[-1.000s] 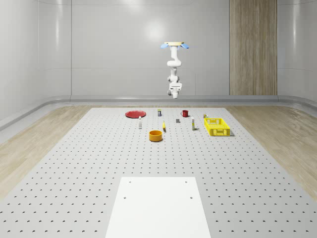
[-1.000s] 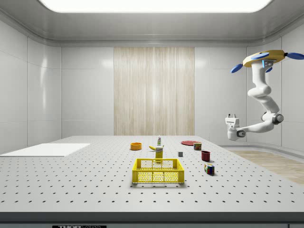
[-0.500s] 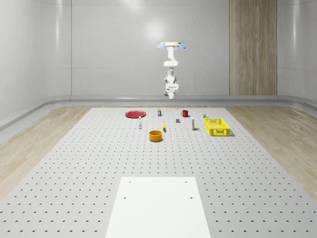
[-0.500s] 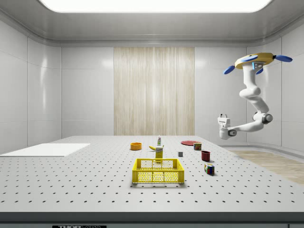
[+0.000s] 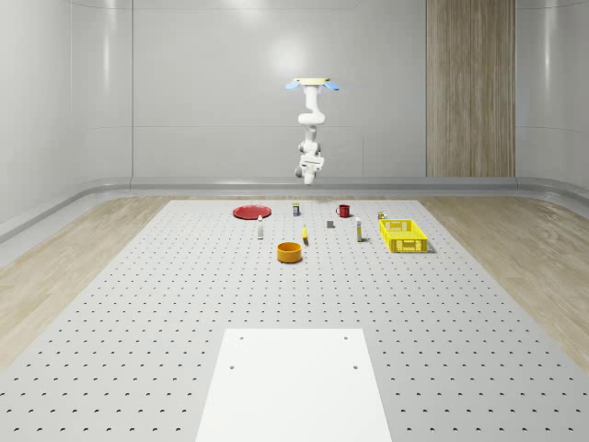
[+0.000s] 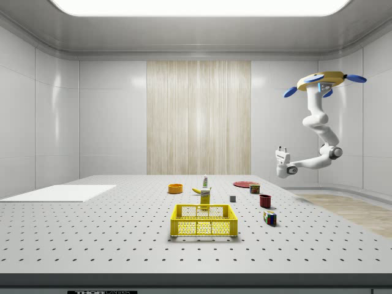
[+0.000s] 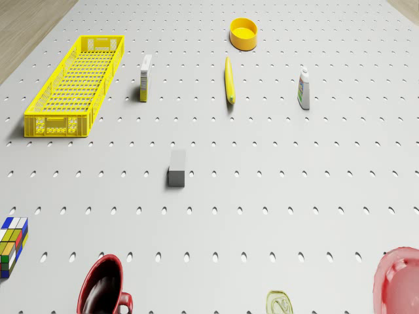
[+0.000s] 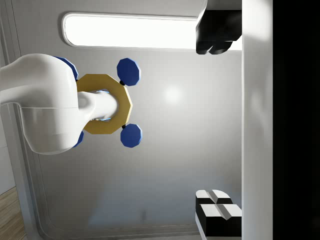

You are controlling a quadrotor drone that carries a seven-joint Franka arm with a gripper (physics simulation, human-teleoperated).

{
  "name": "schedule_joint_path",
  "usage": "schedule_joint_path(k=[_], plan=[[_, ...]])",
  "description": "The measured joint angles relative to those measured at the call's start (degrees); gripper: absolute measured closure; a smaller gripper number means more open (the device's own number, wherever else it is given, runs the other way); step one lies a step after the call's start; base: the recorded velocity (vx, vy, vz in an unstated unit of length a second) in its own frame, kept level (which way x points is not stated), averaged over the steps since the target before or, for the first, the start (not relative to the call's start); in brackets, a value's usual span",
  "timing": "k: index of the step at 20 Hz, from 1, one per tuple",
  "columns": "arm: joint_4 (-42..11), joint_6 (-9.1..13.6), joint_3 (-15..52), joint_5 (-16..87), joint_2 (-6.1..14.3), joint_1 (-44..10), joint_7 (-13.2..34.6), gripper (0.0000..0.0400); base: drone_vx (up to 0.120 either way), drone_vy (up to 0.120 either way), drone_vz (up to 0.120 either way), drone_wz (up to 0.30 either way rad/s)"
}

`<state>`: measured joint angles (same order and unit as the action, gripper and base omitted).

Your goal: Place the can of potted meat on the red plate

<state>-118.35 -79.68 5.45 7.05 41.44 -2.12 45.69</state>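
Observation:
The potted meat can (image 5: 295,209) (image 6: 254,188) stands upright on the perforated table, between the red plate (image 5: 249,212) (image 6: 245,184) and a red mug (image 5: 343,211). In the drone view the can's top (image 7: 281,302) and the plate's rim (image 7: 398,281) lie apart. The drone (image 5: 313,85) (image 6: 323,81) hovers high over the table's far edge, behind the can. Its arm hangs down and the gripper (image 5: 307,171) (image 6: 282,149) points upward, well above the can. In the wrist view the fingers (image 8: 217,30) are wide apart around the gripper (image 8: 217,120), open and holding nothing, facing the drone body (image 8: 102,104).
On the table are a yellow crate (image 5: 403,234) (image 7: 75,85), an orange bowl (image 5: 290,251), a banana (image 7: 228,80), a white bottle (image 7: 304,88), a small box (image 7: 145,77), a grey block (image 7: 177,168) and a Rubik's cube (image 7: 12,245). A white sheet (image 5: 294,382) lies at the near end.
The drone and arm have shifted toward the whole-scene view's left and toward the side view's left, nearer the table. The gripper stays open. The objects on the table have not moved.

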Motion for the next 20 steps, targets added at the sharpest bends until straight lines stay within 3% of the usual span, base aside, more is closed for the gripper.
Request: schedule_joint_path(k=[4, 9, 12, 15, 17, 20], plan=[[-1.10, -0.33, 4.86, 6.88, 0.35, -1.52, 0.95, 0.0000, 0.000, -0.120, 0.000, 0.000], [-6.23, -1.17, 16.64, 24.06, 1.60, -5.46, 3.68, 0.0000, 0.000, -0.120, -0.120, 0.000], [-13.87, -1.94, 27.02, 40.45, 3.32, -9.56, 7.17, 0.0000, 0.013, -0.120, -0.120, 0.000], [-24.84, -1.94, 37.96, 59.88, 5.73, -15.51, 12.95, 0.0000, 0.120, -0.120, -0.080, 0.000], [-32.08, -0.77, 44.40, 72.50, 7.40, -20.76, 17.91, 0.0000, 0.020, -0.040, -0.060, 0.000], [-40.06, 2.75, 52.04, 87.72, 9.74, -29.99, 25.54, 0.0000, 0.000, 0.000, -0.120, 0.000]])
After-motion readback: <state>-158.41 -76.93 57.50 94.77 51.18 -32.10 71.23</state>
